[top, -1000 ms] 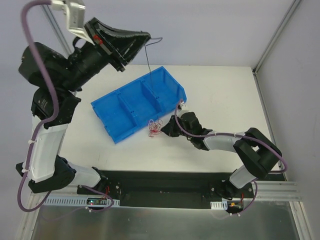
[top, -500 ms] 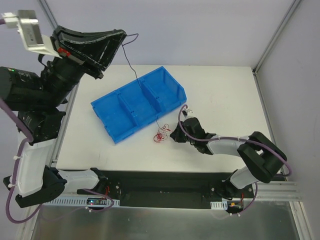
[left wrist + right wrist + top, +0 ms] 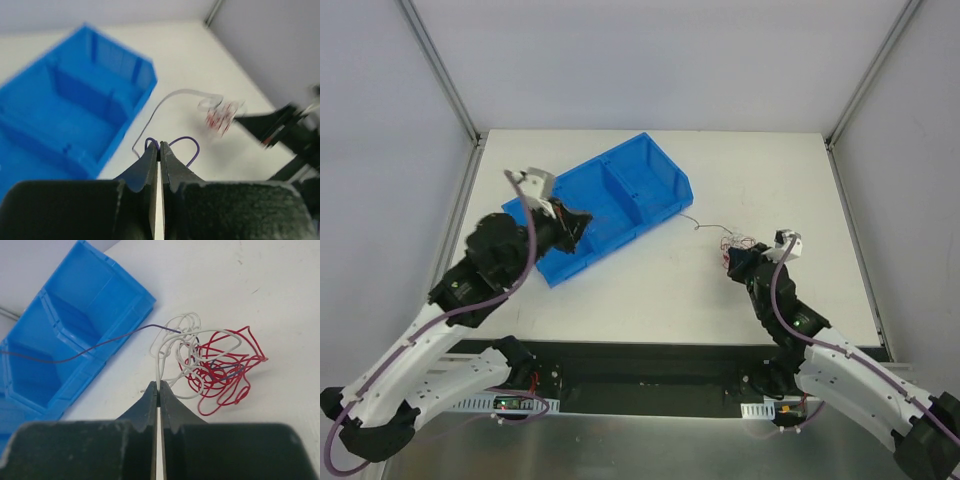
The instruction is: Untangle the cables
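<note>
Your left claw [image 3: 159,151] pinches the dark wire [image 3: 131,332] by the bin [image 3: 665,185], your right claw [image 3: 158,390] pinches the white wire [image 3: 158,372], and the cables [image 3: 220,365] right of the bin look knotted, so lots is left.

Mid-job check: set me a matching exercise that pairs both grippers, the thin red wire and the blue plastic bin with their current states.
Things:
1. left gripper
2. right gripper
3. thin curly red wire
4. blue plastic bin

States:
A. shut on the thin white wire
B. divided into compartments
C. shut on the thin dark wire
D. coiled in loose loops, ungripped

Pairs: 1-C, 2-A, 3-D, 4-B
</note>
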### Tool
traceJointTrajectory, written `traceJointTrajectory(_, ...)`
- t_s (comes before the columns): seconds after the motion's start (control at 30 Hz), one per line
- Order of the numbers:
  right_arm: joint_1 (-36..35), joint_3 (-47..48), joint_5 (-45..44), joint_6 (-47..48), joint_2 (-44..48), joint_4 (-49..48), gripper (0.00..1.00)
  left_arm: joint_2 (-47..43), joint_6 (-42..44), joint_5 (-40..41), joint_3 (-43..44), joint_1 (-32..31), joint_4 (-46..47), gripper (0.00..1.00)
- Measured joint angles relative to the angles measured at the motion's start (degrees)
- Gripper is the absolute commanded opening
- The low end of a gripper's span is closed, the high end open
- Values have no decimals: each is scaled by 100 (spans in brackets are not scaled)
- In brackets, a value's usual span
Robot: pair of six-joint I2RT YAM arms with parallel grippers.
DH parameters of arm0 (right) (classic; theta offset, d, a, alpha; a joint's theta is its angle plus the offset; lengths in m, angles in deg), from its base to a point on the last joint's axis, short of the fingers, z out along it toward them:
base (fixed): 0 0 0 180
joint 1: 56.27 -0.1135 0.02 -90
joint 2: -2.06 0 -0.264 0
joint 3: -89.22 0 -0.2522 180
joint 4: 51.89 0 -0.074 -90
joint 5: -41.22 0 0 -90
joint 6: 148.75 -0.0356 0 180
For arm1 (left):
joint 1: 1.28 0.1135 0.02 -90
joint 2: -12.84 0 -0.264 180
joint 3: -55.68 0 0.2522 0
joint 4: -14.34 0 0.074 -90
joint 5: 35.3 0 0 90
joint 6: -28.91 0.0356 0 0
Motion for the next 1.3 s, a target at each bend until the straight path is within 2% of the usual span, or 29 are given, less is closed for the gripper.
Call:
traceJointTrajectory(0.1, 247, -173, 201, 282, 221, -33, 1, -66, -304, -118, -1110, 0, -297, 0)
traceJointTrajectory(0.23, 302, -511, 841, 708, 214, -216, 1, 2, -540, -850, -2124, -2, -769, 1)
traceJointTrajectory(0.27, 304, -555, 1021, 798, 188, -238, 1, 11, -538, -1091, -2236, -2, -822, 9)
traceJointTrajectory(0.3, 313, -566, 1224, 894, 125, -282, 1, 37, -538, -1366, -2291, -2, -837, 24)
traceJointTrajectory(0.33, 326, -566, 1384, 962, 63, -356, 1, 83, -509, -1569, -2297, -2, -837, 45)
traceJointTrajectory(0.37, 332, -566, 1585, 1038, -17, -459, 1, 164, -492, -1853, -2297, -2, -791, 57)
traceJointTrajectory(0.43, 348, -566, 1956, 1165, -179, -636, 1, 345, -450, -2280, -2295, -2, -702, 71)
traceJointTrajectory(0.53, 358, -562, 2444, 1300, -435, -835, 1, 693, -470, -2767, -2295, -2, -518, 78)
traceJointTrajectory(0.63, 358, -553, 2734, 1373, -560, -911, 1, 975, -527, -2988, -2284, -2, -173, 76)
traceJointTrajectory(0.77, 361, -551, 2927, 1432, -586, -1005, 1, 1919, -719, -3152, -1923, -2, 363, 65)
traceJointTrajectory(0.93, 369, -551, 2994, 1436, -586, -1080, 1, 3488, -1187, -3480, -1473, -2, 1211, 65)
traceJointTrajectory(1.07, 376, -551, 3025, 1436, -586, -1091, 1, 4260, -1657, -3759, -1471, -52, 1886, 65)
traceJointTrajectory(1.13, 380, -551, 3029, 1436, -584, -1091, 1, 4503, -1867, -3814, -1469, -131, 2192, 58)
traceJointTrajectory(1.27, 380, -551, 3029, 1434, -575, -1099, 1, 4811, -2157, -3788, -1335, -306, 2492, 34)
traceJointTrajectory(1.3, 380, -551, 3029, 1434, -573, -1113, 1, 4905, -2203, -3773, -1263, -343, 2553, 31)
